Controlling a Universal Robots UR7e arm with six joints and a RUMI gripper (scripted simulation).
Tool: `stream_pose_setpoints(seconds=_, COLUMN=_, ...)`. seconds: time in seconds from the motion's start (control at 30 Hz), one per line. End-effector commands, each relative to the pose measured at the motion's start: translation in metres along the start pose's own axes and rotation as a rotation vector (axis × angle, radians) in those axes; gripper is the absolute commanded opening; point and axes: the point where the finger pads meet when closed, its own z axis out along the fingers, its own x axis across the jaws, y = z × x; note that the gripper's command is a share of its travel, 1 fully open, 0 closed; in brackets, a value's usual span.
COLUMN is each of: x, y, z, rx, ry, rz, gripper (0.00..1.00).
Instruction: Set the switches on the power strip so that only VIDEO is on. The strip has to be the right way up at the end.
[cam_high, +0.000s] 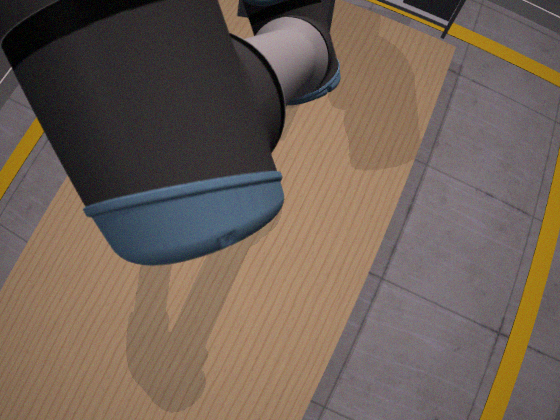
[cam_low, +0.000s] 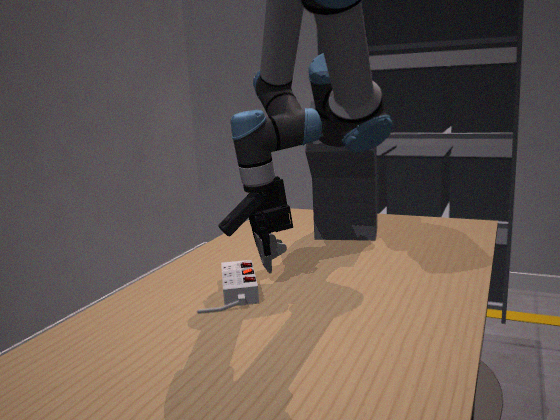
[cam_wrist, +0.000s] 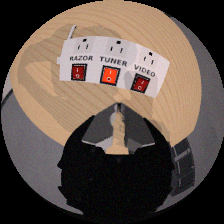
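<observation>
Just beside closed gripper (cam_low: 269, 271) (cam_wrist: 118, 103), power strip (cam_low: 239, 283) (cam_wrist: 114, 64), 3 switches up

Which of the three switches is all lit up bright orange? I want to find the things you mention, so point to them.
The middle one, the TUNER switch (cam_low: 248, 272) (cam_wrist: 109, 75). It glows bright orange, while the RAZOR switch (cam_wrist: 78, 72) and VIDEO switch (cam_wrist: 140, 83) on either side are dark red.

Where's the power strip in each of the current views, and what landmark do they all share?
Top: power strip not visible.
Exterior: the power strip sits left of centre, below the gripper.
Wrist: across the upper middle, above the fingertips.
Shared landmark: the wooden table.
</observation>
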Motion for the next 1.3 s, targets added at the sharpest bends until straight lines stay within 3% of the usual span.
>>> stream_pose_setpoints(seconds=0.0, x=0.000, y=0.000, z=0.000, rx=0.001, ry=0.000, rz=0.000, gripper=0.00)
stream_pose_setpoints(seconds=1.0, x=0.000, y=-0.001, z=-0.002, rx=0.000, ry=0.000, rz=0.000, gripper=0.00)
stream_pose_setpoints(seconds=1.27, x=0.003, y=-0.003, z=-0.020, rx=-0.001, ry=0.004, rz=-0.001, gripper=0.00)
